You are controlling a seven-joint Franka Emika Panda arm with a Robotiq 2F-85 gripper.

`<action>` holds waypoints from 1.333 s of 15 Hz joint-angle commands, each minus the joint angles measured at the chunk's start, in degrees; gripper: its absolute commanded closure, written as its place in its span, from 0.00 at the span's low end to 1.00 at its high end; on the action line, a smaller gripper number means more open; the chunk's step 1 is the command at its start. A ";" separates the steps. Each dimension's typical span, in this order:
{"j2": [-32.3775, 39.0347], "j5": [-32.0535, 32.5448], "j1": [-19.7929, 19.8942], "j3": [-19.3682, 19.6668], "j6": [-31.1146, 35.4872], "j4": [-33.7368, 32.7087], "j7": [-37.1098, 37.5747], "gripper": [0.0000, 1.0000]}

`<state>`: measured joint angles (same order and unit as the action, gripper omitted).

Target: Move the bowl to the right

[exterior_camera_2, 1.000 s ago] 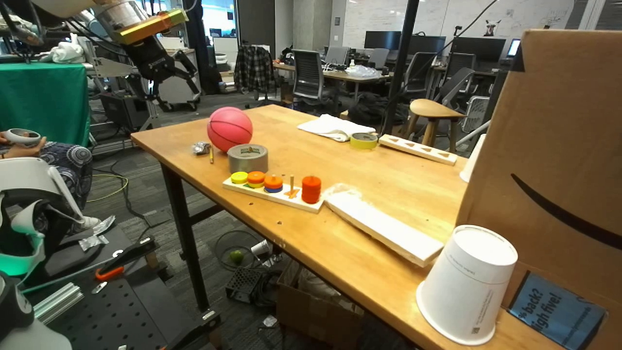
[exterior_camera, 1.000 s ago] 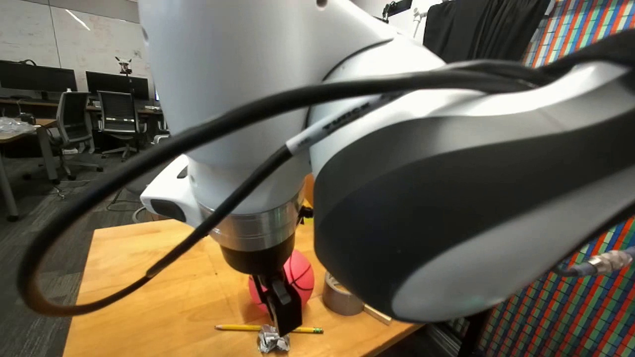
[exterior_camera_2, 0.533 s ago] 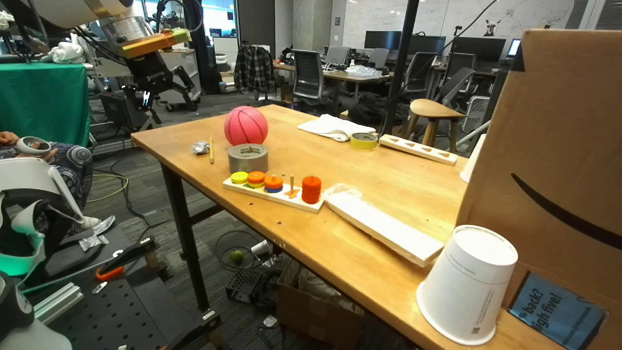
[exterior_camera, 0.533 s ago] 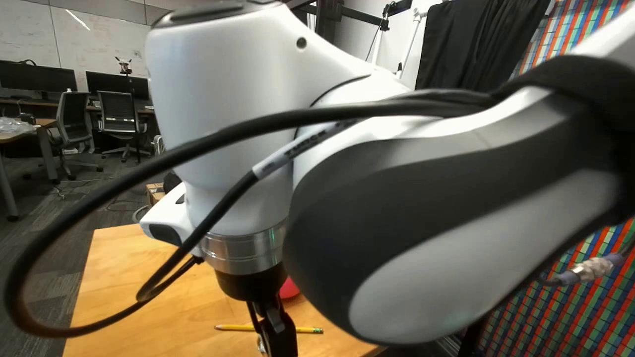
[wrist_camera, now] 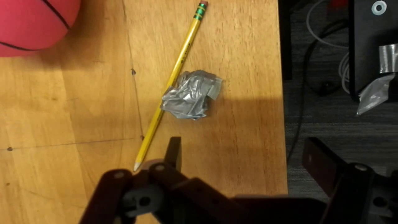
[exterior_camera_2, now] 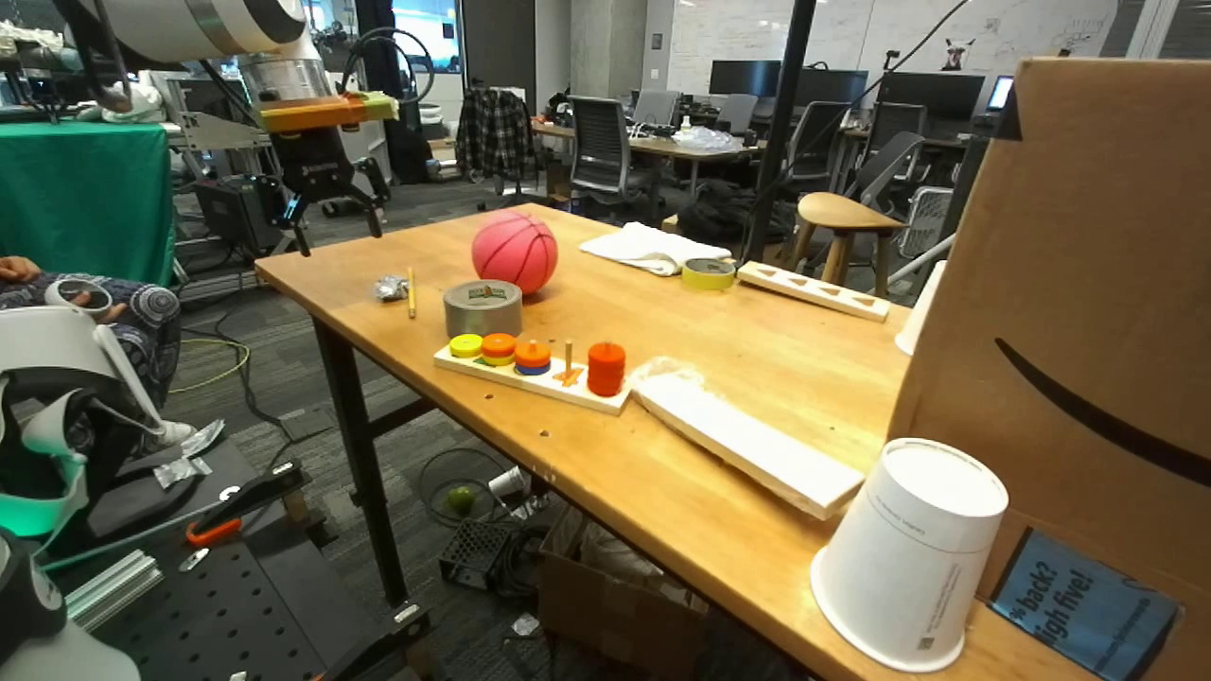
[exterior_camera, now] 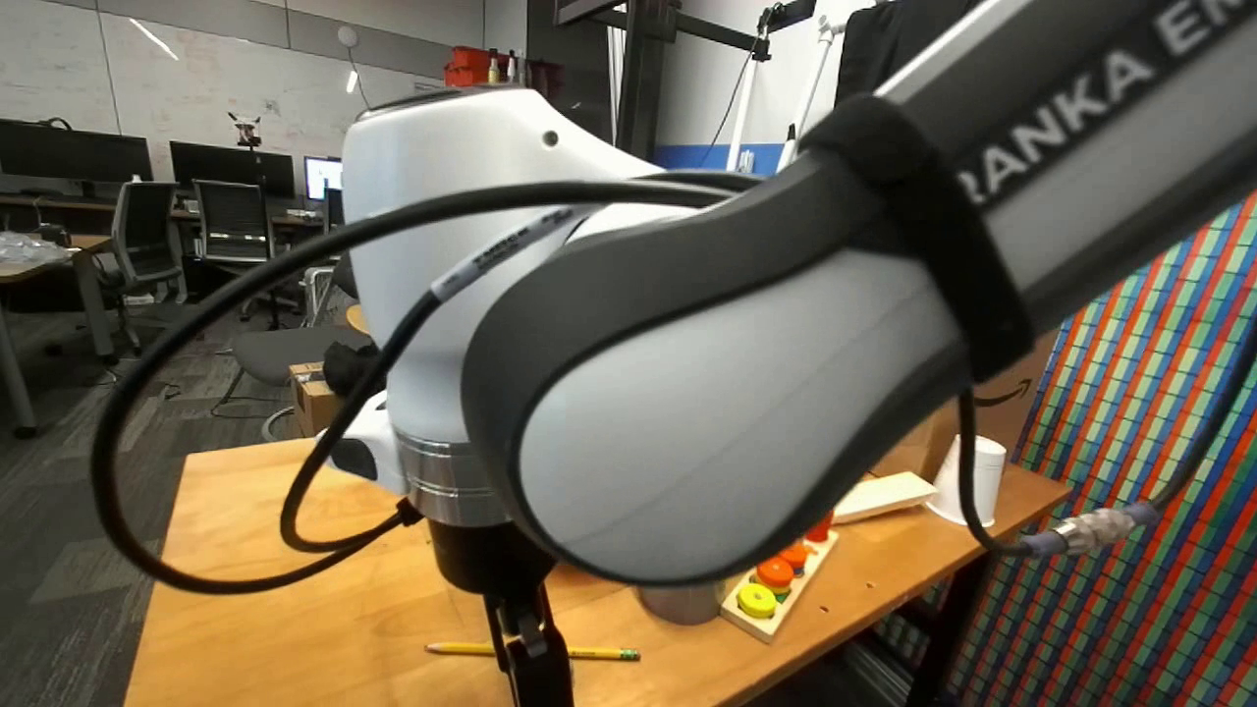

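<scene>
Two black fingers [wrist_camera: 173,151] of the tool [wrist_camera: 244,152] stand spread wide, holding nothing; in the wrist view one shows over the bench [exterior_camera_2: 738,350], the other past its edge, over the floor [wrist_camera: 329,124]. Near them lies a crumpled silver wad [wrist_camera: 191,96], partly covering a yellow pencil [wrist_camera: 182,57] there. Farther out on the bench, well apart from the tool, is the task's bowl, in truth a pink ball [exterior_camera_2: 515,252] with dark seams. A grey tape roll [exterior_camera_2: 482,308] sits near it; whether they touch is hard to tell, since the arm [exterior_camera: 638,462] hides the ball in an exterior view. The next move probably calls for crossing above the wad, centring over the ball, then lowering slowly with one finger on each side. The ball will likely roll if brushed off-centre, so an even squeeze at its widest part should work best before carrying it to the right, clear of the tape roll.
</scene>
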<state>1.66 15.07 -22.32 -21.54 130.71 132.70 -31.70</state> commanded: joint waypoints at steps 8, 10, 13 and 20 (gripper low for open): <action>2.70 -11.06 6.54 3.99 -4.42 -4.43 -9.05 0.00; 2.72 -13.27 7.86 4.95 -4.03 -3.93 -10.49 0.00; 3.14 -17.38 9.36 5.86 -3.17 -3.65 -12.91 0.00; 4.10 -25.13 10.20 5.88 -2.86 -3.56 -16.68 0.00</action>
<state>5.42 -7.57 -12.51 -15.65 127.58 129.46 -46.35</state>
